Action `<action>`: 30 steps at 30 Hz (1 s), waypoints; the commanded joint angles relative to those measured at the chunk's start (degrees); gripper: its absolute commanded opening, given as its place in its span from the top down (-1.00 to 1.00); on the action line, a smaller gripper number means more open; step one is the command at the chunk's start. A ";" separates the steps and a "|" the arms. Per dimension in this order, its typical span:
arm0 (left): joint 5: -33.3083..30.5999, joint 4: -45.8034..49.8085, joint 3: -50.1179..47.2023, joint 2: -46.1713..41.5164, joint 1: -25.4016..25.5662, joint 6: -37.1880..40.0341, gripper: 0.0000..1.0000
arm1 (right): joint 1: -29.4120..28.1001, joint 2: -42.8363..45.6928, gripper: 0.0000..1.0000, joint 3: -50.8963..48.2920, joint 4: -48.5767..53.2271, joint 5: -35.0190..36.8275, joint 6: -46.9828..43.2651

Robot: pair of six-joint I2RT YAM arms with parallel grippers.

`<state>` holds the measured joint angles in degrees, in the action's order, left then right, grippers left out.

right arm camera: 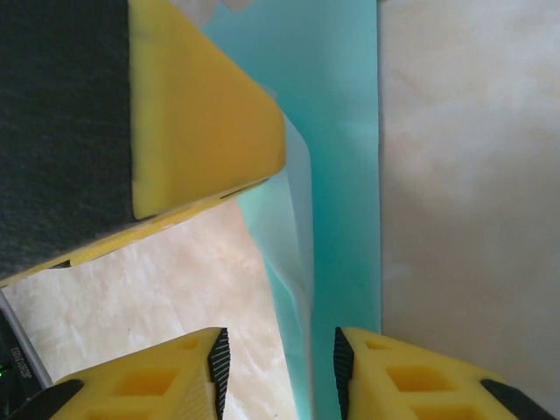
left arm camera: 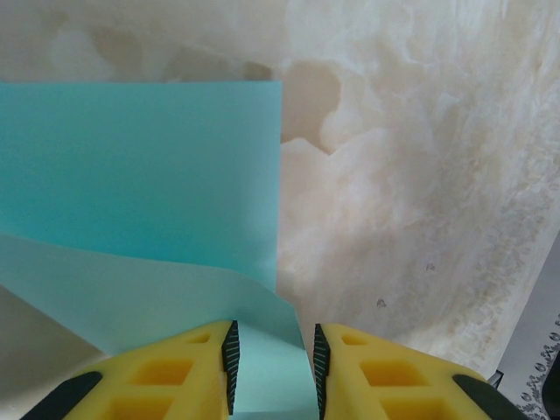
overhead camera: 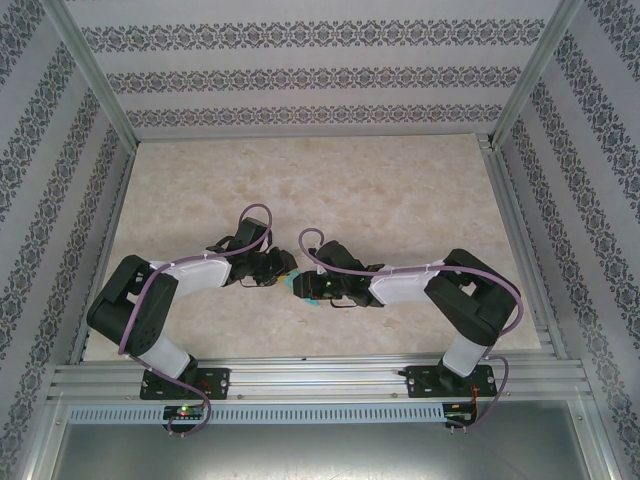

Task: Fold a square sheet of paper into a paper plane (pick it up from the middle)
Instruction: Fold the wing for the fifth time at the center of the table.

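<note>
Marbled table [overhead camera: 400, 190] holds paper [left arm camera: 140, 166], apparently between left fingers [left arm camera: 229, 363].

Partly folded turquoise paper [left arm camera: 140, 166] lies on the marbled table [overhead camera: 400, 190].

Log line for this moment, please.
thin turquoise paper sheet: partly folded | left end effector: jaws apart, sheet between | right end effector: jaws apart, astride fold
</note>
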<state>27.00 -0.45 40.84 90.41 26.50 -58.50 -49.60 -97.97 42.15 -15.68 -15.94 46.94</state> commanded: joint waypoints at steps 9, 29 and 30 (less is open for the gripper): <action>-0.11 1.95 0.02 -2.07 -0.46 0.85 0.36 | 0.19 -2.23 0.74 1.61 -1.02 -0.92 -1.90; -13.47 27.82 2.03 -12.51 -3.27 -4.86 -0.73 | -18.06 -0.45 0.90 2.71 4.01 34.86 -31.04; -13.40 28.56 2.29 -11.90 -3.46 -4.87 -0.74 | -18.94 -0.46 0.90 2.84 3.98 36.99 -32.46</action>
<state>14.28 22.85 43.20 77.01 23.99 -61.60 -65.98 -97.91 43.44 -11.99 9.65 22.94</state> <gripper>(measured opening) 0.867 0.060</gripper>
